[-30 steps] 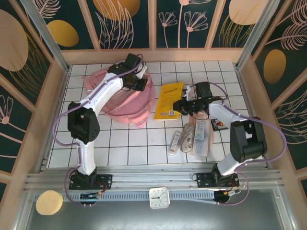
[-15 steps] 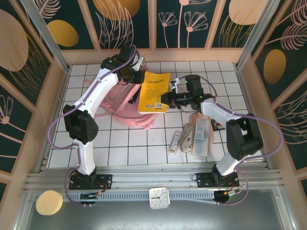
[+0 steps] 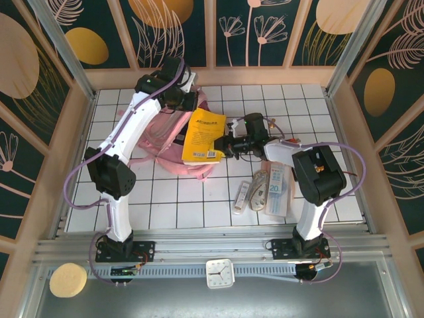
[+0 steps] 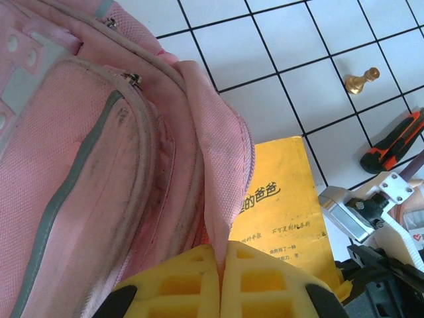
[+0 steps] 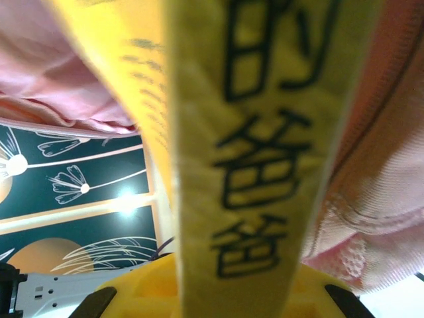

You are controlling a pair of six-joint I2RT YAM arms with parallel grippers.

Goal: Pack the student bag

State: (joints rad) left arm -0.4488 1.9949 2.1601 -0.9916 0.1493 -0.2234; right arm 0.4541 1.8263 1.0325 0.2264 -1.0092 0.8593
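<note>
Behind the yellow book (image 3: pixel 203 136), the student bag (image 3: pixel 161 136) is partly hidden.

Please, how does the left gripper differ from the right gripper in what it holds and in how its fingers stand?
The left gripper pinches the thin pink opening edge of the student bag; the right gripper clamps the yellow book. The left gripper's fingers meet almost fully on the fabric; the right gripper's stand slightly apart around the book. Both are shut on something, and both have yellow fingers.
</note>
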